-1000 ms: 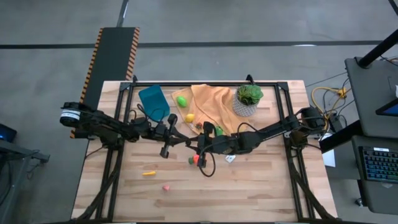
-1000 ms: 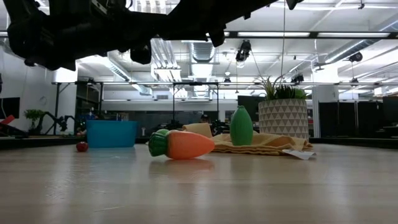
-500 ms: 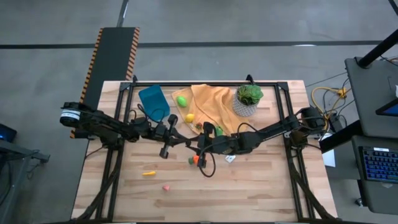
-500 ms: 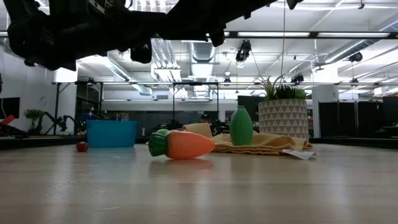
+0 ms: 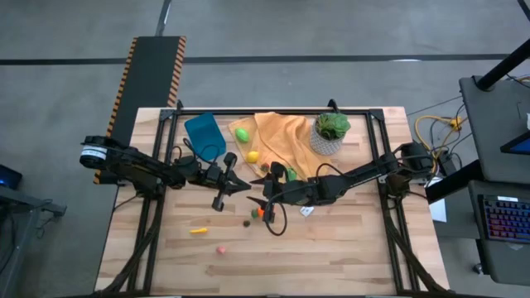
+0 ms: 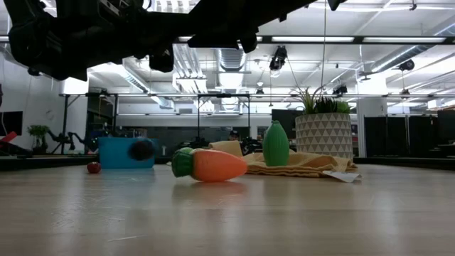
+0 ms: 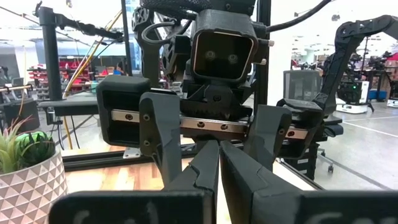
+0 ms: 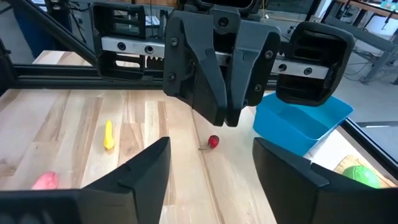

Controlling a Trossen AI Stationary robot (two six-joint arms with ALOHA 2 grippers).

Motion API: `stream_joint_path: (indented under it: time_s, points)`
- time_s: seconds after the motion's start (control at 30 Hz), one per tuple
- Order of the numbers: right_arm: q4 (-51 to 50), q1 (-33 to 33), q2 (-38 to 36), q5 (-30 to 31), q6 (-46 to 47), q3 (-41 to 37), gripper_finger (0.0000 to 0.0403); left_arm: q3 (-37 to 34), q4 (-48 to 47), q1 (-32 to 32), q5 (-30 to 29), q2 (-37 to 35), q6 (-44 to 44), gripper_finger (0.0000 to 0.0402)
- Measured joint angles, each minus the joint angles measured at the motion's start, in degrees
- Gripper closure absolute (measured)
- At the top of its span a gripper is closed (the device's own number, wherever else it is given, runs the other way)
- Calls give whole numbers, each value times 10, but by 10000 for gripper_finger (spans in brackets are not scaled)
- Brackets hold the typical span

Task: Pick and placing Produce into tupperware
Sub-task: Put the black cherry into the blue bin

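The blue tupperware (image 5: pixel 205 135) stands at the table's far left; in the low view (image 6: pixel 117 153) it shows far off. Produce lies scattered. An orange carrot (image 6: pixel 211 165) rests on its side mid-table. A small dark round piece (image 5: pixel 248 222) is in the air beside it and shows blurred in the low view (image 6: pixel 142 149). A red cherry (image 8: pixel 213 142), a yellow piece (image 8: pixel 109 134) and a pink piece (image 8: pixel 45 180) lie on the wood. My left gripper (image 7: pixel 219 155) is shut and my right gripper (image 8: pixel 211 155) is open. They face each other tip to tip above the carrot, and neither holds anything.
An orange-yellow cloth (image 5: pixel 277 141) lies at the far middle. On it are a green piece (image 5: pixel 242 133), a yellow one (image 5: pixel 252 156) and an upright green one (image 6: pixel 276 144). A potted plant (image 5: pixel 330 132) stands at its right. The near half of the table is bare wood.
My right gripper has opened partway, staying in place. A small dark round piece, not seen before, now shows below the grippers beside the carrot, blurred in the low view. My left arm has kept still.
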Motion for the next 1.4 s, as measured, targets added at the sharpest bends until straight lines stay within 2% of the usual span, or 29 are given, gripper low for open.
stream_joint_path:
  time_s: [0.83, 1.23, 1.4]
  points:
    - [-40, 10, -19, -1, 5, 0, 179, 0, 0, 0, 1, -7, -1, 401]
    - [-248, 59, -81, -4, 127, 0, 179, 0, -8, 0, 1, -35, 0, 401]
    - [-330, 83, -99, 18, 158, 0, 179, 0, -23, 0, 3, -44, 0, 402]
